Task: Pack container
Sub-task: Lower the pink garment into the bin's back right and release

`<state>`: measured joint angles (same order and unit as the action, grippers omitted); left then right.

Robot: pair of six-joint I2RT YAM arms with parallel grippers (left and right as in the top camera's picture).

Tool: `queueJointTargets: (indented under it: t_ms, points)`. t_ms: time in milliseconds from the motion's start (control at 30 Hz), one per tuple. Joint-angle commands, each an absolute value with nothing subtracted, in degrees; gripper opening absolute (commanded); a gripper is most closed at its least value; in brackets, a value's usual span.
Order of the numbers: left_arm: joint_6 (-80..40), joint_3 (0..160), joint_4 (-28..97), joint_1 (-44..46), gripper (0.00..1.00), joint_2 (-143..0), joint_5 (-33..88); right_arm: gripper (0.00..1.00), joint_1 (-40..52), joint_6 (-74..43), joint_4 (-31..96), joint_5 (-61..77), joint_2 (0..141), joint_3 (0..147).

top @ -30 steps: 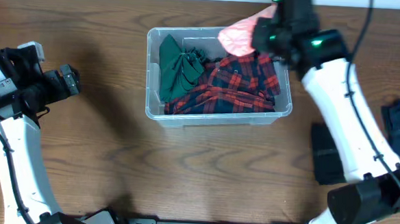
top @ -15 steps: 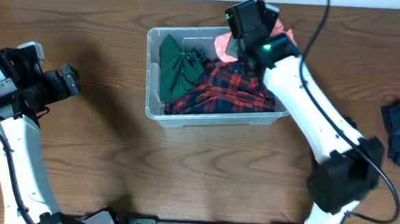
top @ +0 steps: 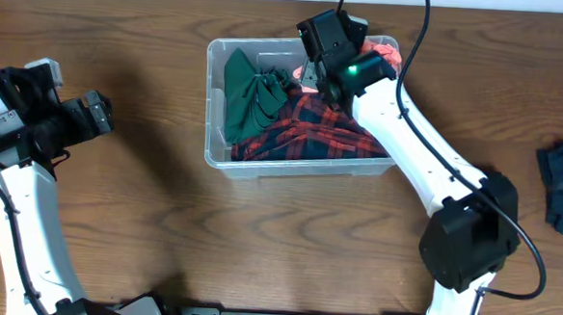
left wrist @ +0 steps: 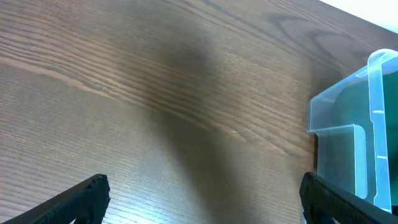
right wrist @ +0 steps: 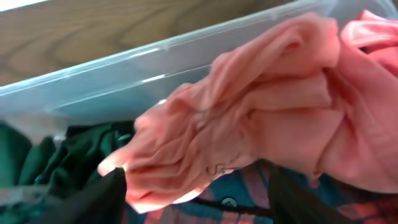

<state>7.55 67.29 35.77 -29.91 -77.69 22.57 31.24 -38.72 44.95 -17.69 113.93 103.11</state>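
**While the pink cloth sits at the far rim, we want it down and inward**

Since the container point(top: 212, 125) sits mid-table toward the far side of the table point(top: 258, 243), we treat it as fixed and work inside it. It holds a green garment point(top: 251, 93) on its left; a red plaid shirt point(top: 336, 127) fills the rest, piled close to rim height. A pink cloth point(right wrist: 267, 106) is bunched over the plaid near the far right corner; whether its edge lies inside or over the rim, we cannot tell.

The right gripper point(right wrist: 196, 177) is just inside the far wall, jaws part-way apart with pink fabric spanning the gap; we cannot tell whether the pads pinch it or only flank it.

We judge the step in hand to be placing the pink cloth. To do it well, we would:
- lower until the bundle rests on the plaid
- steer toward the centre so no fold drapes over the wall
- open fully; lift straight up so no fabric snags a finger

The main risk is a loose tail left outside the rim.

The left gripper point(left wrist: 205, 186) hovers over bare wood well left of the tub, jaws wide, nothing between them; only a tub corner shows at its view's right edge. We would leave it parked, or use it to steady the wall if the tub slides.

A dark blue cloth point(top: 562, 182) lies at the table's right edge, well apart; likely the next item.
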Motion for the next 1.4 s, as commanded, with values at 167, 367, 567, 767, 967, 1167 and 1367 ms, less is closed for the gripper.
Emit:
queueJointTargets:
  t_ms: [167, 367, 567, 767, 967, 1167, 1367]
  points:
    - [8.12, 67.59, 35.73, -30.22, 0.98, -77.8, 23.11, 0.64, 30.92, -27.27, 40.82, -16.27, 107.07, 104.16]
    - [8.14, 67.59, 35.73, -30.2, 0.98, -77.8, 23.11, 0.05, 27.68, -24.53, 38.83, -16.27, 108.55, 104.14]
    - [8.12, 67.59, 35.73, -30.2, 0.98, -77.8, 23.11, 0.01, 24.49, -23.9, 39.68, -15.81, 111.53, 104.01]
    - [8.12, 67.59, 35.73, -30.22, 0.98, -77.8, 23.11, 0.01, 22.87, -23.05, 39.57, -12.51, 118.58, 104.01]
    - [8.12, 67.59, 35.73, -30.2, 0.98, -77.8, 23.11, 0.01, 22.87, -23.07, 39.59, -11.53, 126.76, 104.01]
    - [8.12, 67.59, 35.73, -30.2, 0.98, -77.8, 23.11, 0.01, 22.83, -23.07, 39.66, -11.33, 129.32, 104.01]
    - [8.12, 67.59, 35.73, -30.2, 0.98, -77.8, 23.11, 0.01, 22.79, -22.24, 39.64, -11.07, 123.74, 104.07]
